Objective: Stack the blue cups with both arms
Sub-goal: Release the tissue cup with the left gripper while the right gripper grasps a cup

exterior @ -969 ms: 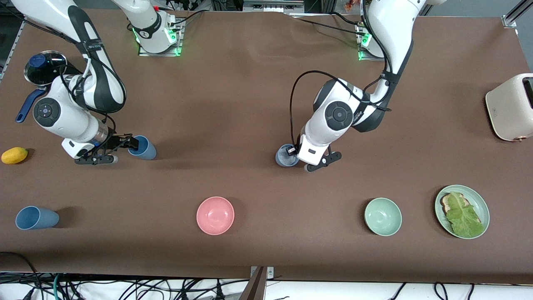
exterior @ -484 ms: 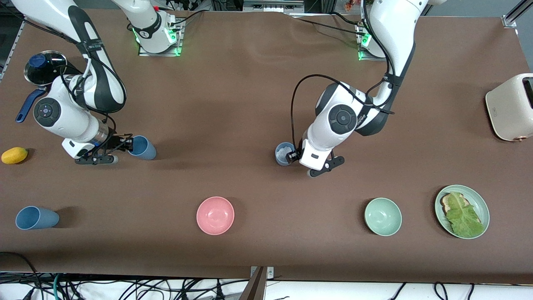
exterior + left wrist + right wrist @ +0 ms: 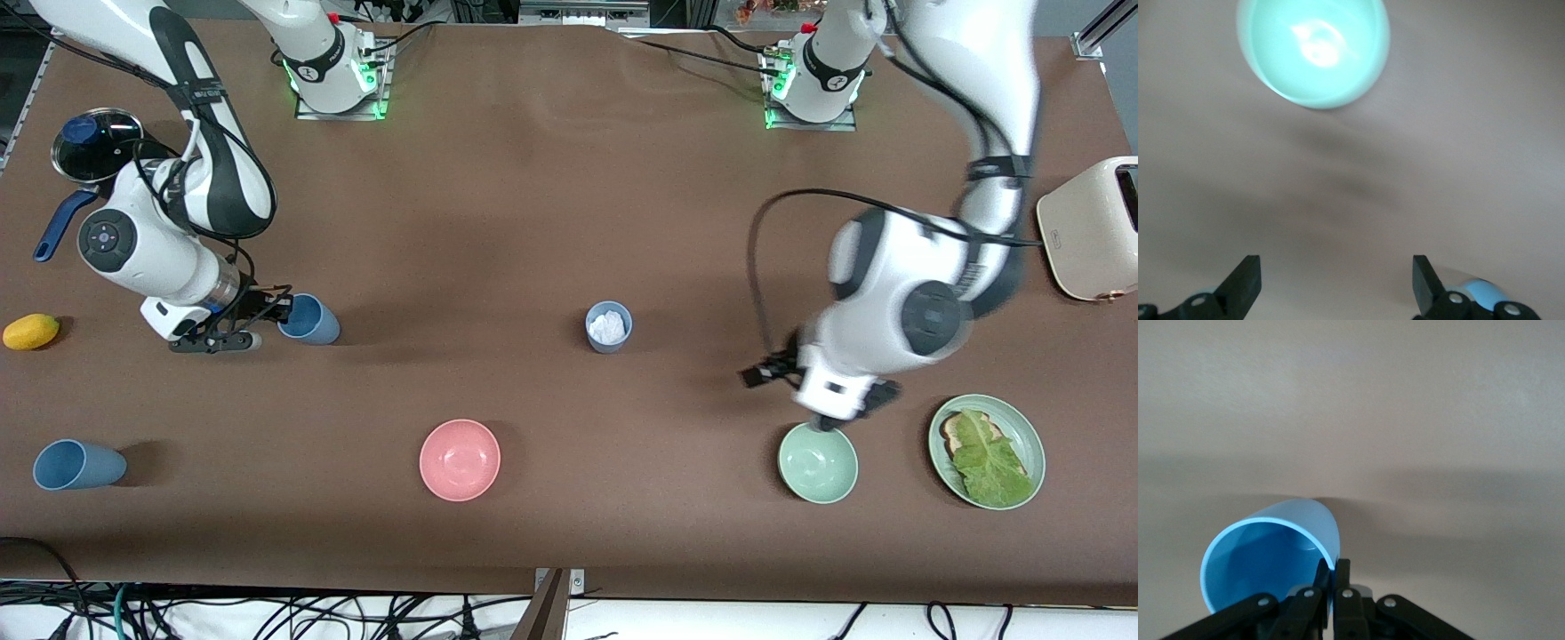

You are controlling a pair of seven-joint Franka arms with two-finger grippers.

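My right gripper (image 3: 283, 309) is shut on the rim of a sky-blue cup (image 3: 311, 320), which tilts with its mouth toward the wrist. In the right wrist view the fingers (image 3: 1335, 577) pinch the cup (image 3: 1268, 560) wall. A grey-blue cup (image 3: 609, 326) stands upright mid-table with something white and crumpled inside. A third blue cup (image 3: 76, 464) lies on its side near the front camera at the right arm's end. My left gripper (image 3: 845, 411) is open and empty, over the table beside the pale green bowl (image 3: 818, 464). It also shows in the left wrist view (image 3: 1336, 287).
A pink bowl (image 3: 460, 460) sits near the front camera. A green plate (image 3: 1031, 436) with toast and lettuce is beside the green bowl (image 3: 1313, 50). A cream toaster (image 3: 1089, 227) stands at the left arm's end. A yellow fruit (image 3: 31, 331) and pot lid (image 3: 89, 142) lie at the right arm's end.
My left arm swung away from the grey-blue cup toward its own end of the table, ending by the green bowl. The cup stayed upright. My right gripper and its cup shifted slightly.
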